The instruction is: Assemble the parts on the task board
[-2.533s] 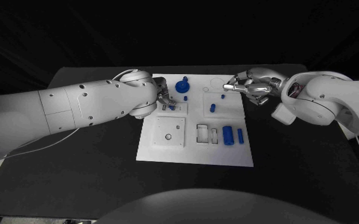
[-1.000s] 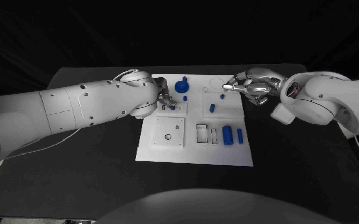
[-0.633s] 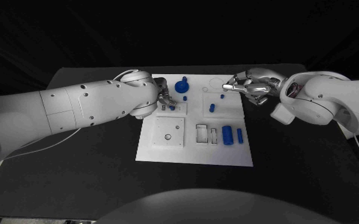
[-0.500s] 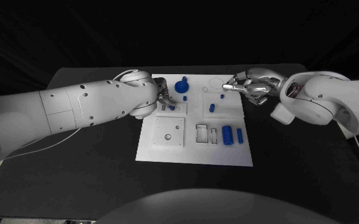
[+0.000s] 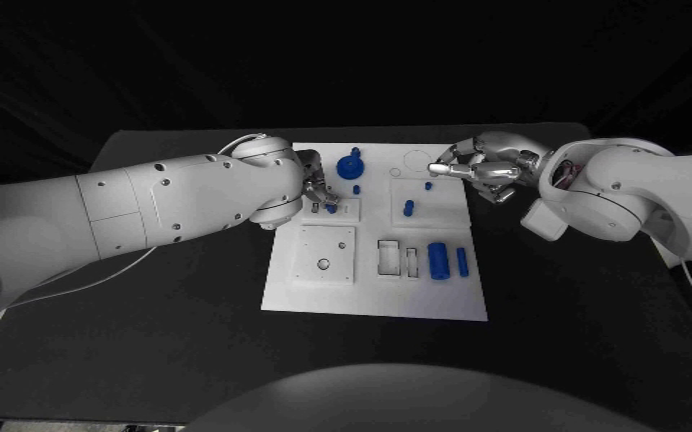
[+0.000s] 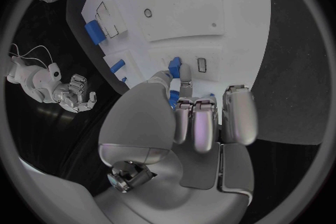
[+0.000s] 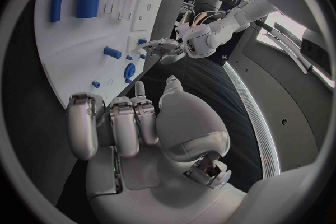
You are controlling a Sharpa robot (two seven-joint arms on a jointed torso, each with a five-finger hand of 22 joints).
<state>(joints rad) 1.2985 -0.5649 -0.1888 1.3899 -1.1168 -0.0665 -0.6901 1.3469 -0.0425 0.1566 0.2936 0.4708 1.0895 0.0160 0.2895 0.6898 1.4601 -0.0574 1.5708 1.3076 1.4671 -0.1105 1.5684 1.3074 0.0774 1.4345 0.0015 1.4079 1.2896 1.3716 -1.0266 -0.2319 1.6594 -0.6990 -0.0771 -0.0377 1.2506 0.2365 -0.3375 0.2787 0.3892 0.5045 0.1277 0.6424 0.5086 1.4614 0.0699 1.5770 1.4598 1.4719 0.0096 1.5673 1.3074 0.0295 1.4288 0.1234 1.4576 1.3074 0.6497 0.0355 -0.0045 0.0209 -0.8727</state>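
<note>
Almost nothing has moved since the earlier frames: both arms hold the same poses over the task board, and the blue parts lie where they lay. The left hand rests low over the board's left side, its fingers pinching a small blue part against the white surface just beside a small rectangular slot. The right hand hovers at the board's far right edge, fingers curled inward with nothing between them. On the black bench the board carries a round blue knob near its far edge, and a thick blue cylinder with a slimmer blue bar beside it.
</note>
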